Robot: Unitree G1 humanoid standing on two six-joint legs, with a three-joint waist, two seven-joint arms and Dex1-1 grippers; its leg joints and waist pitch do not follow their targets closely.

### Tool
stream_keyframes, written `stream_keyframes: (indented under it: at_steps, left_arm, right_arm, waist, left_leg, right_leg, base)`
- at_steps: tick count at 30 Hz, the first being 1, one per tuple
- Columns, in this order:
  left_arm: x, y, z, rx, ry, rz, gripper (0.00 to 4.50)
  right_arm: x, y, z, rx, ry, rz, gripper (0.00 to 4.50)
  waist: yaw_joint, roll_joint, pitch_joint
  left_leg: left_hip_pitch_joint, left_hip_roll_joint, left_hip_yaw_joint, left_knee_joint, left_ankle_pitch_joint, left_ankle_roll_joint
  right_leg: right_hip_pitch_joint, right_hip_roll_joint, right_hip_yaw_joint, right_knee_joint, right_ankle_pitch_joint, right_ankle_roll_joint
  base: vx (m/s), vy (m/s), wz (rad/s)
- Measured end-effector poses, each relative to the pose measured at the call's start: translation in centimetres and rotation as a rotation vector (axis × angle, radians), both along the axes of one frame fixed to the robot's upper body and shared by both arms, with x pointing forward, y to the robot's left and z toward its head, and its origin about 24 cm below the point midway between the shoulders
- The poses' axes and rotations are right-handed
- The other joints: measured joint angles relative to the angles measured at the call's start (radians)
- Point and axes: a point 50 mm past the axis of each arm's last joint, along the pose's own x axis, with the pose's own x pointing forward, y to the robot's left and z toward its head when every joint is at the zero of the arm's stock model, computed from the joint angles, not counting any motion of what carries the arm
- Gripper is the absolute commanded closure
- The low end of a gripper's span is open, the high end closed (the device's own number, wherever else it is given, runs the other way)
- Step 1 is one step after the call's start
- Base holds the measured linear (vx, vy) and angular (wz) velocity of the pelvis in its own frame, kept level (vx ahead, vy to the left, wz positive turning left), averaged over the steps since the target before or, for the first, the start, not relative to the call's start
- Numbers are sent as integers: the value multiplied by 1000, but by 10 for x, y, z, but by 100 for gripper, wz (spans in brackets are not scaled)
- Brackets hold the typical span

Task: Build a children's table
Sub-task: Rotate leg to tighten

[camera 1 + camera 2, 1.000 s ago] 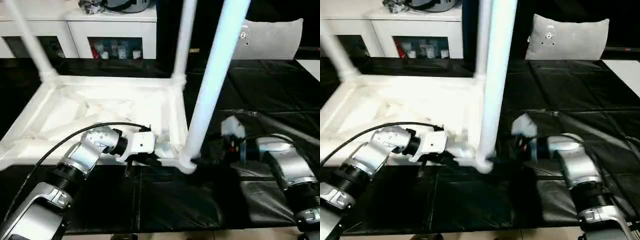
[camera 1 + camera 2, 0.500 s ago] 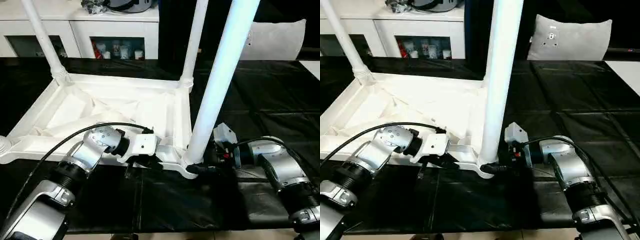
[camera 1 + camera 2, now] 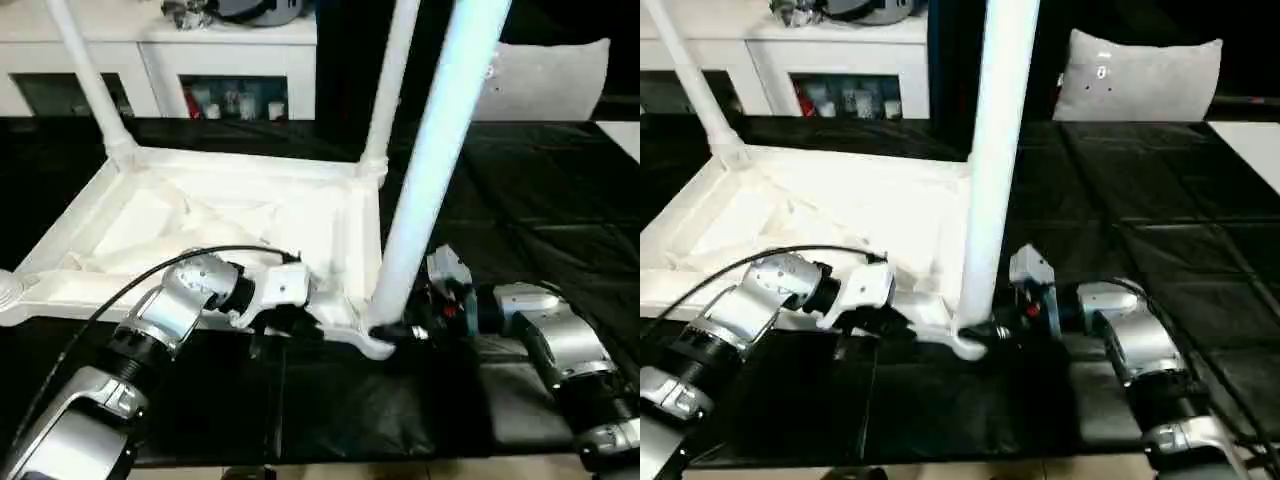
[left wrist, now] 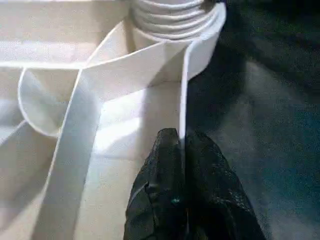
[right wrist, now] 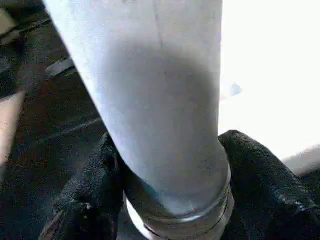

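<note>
The white table top (image 3: 230, 215) lies upside down on the black surface, ribbed underside up. Two legs (image 3: 88, 82) (image 3: 392, 85) stand in its far corner sockets. A third leg (image 3: 430, 170) rises from the near right corner socket (image 3: 372, 338). My right gripper (image 3: 395, 331) is shut around that leg's base (image 5: 170, 165), one finger (image 5: 85, 200) on each side. My left gripper (image 4: 181, 165) is shut on the thin near rim (image 4: 183, 95) of the table top, close to the same corner. The near left socket (image 3: 8, 290) is empty.
A white cabinet with glass doors (image 3: 180, 60) stands behind the black surface. A grey cushion (image 3: 1140, 75) lies at the far right. A black cable (image 3: 110, 300) loops over my left forearm. The black sheet (image 3: 340, 410) reaches to the near edge.
The table top has shifted slightly. Both grippers keep their holds; the right wrist has pressed a little closer to the leg's base.
</note>
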Motion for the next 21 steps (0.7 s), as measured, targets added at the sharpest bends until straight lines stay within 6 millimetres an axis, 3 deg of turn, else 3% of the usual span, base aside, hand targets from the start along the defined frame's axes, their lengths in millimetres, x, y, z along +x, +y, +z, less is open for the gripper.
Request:
stream_keyframes:
  at_steps: [6,8,9,10,15,16,21]
  left_arm:
    - [9,-21,-4,-25,-34,282,450]
    - [11,-31,-5,-37,-40,362,450]
    - [12,-35,-5,-45,-41,391,450]
    - [12,-41,-5,-54,-41,417,450]
    - [11,-48,-3,-51,-60,428,450]
    - [11,-49,-3,-47,-69,419,450]
    - [9,-49,-1,-35,-110,356,450]
  right_arm:
    - [30,21,-5,39,18,-401,190]
    - [36,25,-5,34,22,-498,190]
    - [39,25,-5,33,19,-531,190]
    - [40,25,-5,27,11,-565,121]
    - [41,26,-5,39,-14,-596,101]
    - [39,24,-5,41,-23,-590,77]
    - [26,3,-7,25,-83,-489,41]
  waist:
    - [-62,-5,3]
    - [-70,-5,3]
    - [-73,-5,3]
    - [-73,-5,3]
    - [-71,-6,3]
    - [-67,-6,3]
    - [-51,-5,3]
  left_leg:
    - [2,-2,-3,1,0,0]
    - [2,-2,-3,1,0,0]
    - [1,-2,-3,1,0,0]
    - [0,-3,-3,1,0,1]
    - [-1,-4,-2,1,-1,2]
    - [-1,-4,-2,0,-1,2]
    - [-2,-4,-2,-1,-2,4]
  right_leg:
    - [-3,-3,-4,-10,-1,1]
    - [-3,-3,-6,-18,-1,1]
    - [-2,-3,-6,-21,0,1]
    - [-3,-3,-6,-24,0,1]
    - [-4,-3,-3,-24,2,-2]
    - [-5,-3,-3,-24,3,-4]
    - [-6,-3,-3,-23,14,-5]
  base:
    - [0,0,0]
    - [0,0,0]
    - [0,0,0]
    - [0,0,0]
    - [0,0,0]
    - [0,0,0]
    - [0,0,0]
